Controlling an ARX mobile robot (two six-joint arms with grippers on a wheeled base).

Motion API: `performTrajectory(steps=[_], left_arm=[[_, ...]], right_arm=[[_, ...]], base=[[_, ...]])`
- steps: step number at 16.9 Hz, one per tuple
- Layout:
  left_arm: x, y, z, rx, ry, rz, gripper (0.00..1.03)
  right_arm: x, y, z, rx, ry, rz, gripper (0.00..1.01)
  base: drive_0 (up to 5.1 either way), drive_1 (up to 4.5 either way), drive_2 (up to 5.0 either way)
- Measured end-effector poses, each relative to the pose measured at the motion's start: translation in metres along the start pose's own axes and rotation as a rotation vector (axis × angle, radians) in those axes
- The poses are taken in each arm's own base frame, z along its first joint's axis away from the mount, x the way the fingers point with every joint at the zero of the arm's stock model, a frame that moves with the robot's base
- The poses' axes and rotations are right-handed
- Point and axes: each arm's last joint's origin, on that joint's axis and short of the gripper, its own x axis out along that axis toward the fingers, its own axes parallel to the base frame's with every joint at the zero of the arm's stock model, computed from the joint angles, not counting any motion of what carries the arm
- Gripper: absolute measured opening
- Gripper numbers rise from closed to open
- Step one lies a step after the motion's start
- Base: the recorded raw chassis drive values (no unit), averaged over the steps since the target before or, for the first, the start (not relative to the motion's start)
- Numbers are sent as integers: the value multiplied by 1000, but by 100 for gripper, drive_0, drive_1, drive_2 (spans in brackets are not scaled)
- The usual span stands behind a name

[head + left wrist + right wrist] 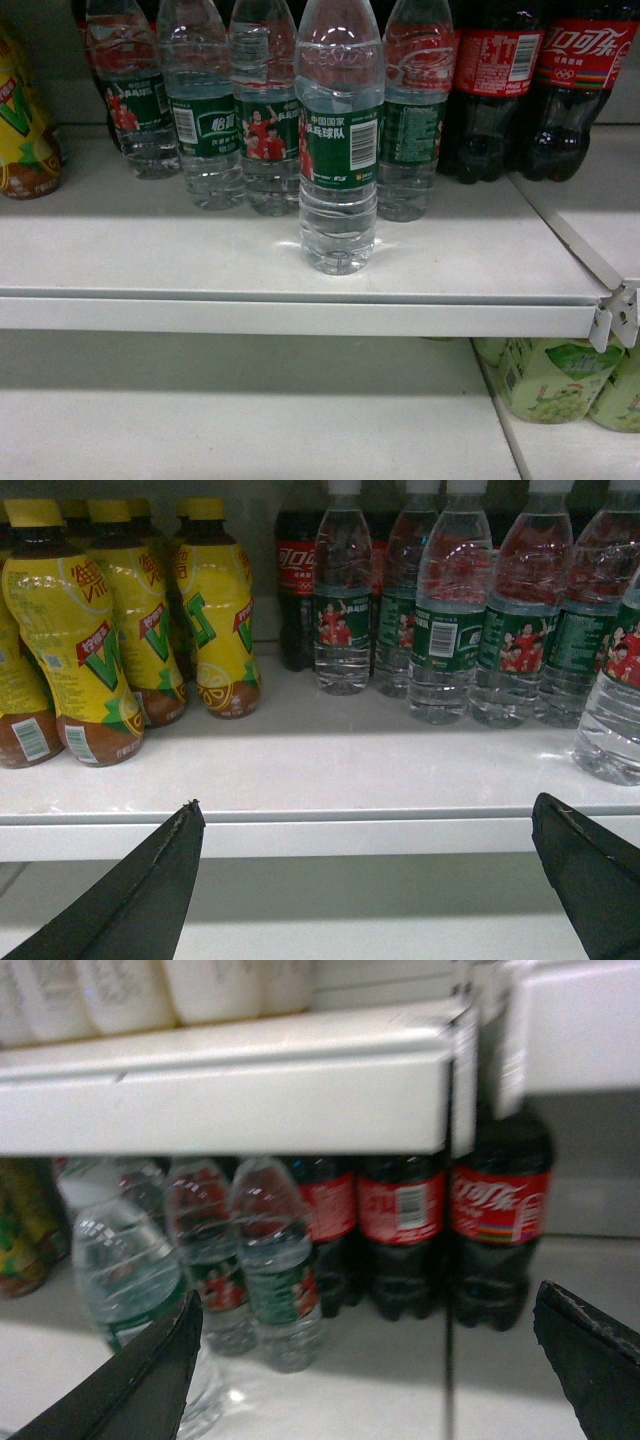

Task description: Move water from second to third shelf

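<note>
One water bottle (338,140), clear and ribbed with a dark green label, stands alone near the front of the white shelf (150,250). Several more water bottles (205,120) line up behind it. Neither gripper shows in the head view. In the left wrist view my left gripper (367,815) is open and empty in front of the shelf's edge, with the front water bottle (612,700) at the far right. The blurred right wrist view has my right gripper (368,1305) open and empty too, with a water bottle (125,1280) by its left finger.
Dark cola bottles (545,80) stand to the right of the water. Yellow tea bottles (95,630) stand to the left. The lower shelf (200,420) carries green drink bottles (555,375) at its right. Another shelf board (220,1090) hangs above the bottles.
</note>
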Motion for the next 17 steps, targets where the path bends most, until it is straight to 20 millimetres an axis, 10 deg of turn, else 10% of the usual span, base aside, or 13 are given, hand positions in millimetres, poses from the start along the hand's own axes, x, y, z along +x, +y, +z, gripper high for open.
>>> performTrajectory(steps=[8,17], left_arm=[[0,0,0,0,0,0,98],[0,0,0,0,0,0,98]], right_arm=[[60,120,-80,-39,277,344,98],[115,141,-89,9,378,249,98]], base=[[0,0,0],[0,0,0]])
